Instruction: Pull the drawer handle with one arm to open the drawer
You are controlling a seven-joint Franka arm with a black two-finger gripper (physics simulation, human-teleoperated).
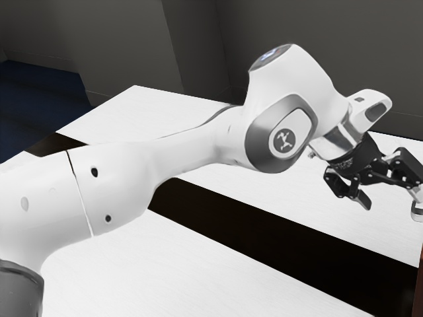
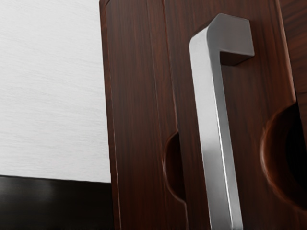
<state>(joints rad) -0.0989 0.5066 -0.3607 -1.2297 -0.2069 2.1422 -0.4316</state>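
Nearest, the white arm (image 1: 132, 178) reaches over the table (image 1: 198, 264). Its end effector (image 1: 388, 193) is spread open, gripping nothing, close before the steel handle (image 2: 213, 134) on the wooden drawer (image 2: 139, 96).

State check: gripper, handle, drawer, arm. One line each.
gripper: open, fingers spread, holding nothing.
handle: metal bar fixed on the drawer front, close ahead of the hand, not gripped.
drawer: dark wood front facing the hand; open or shut cannot be told.
arm: stretched over the table toward the exterior view's right.
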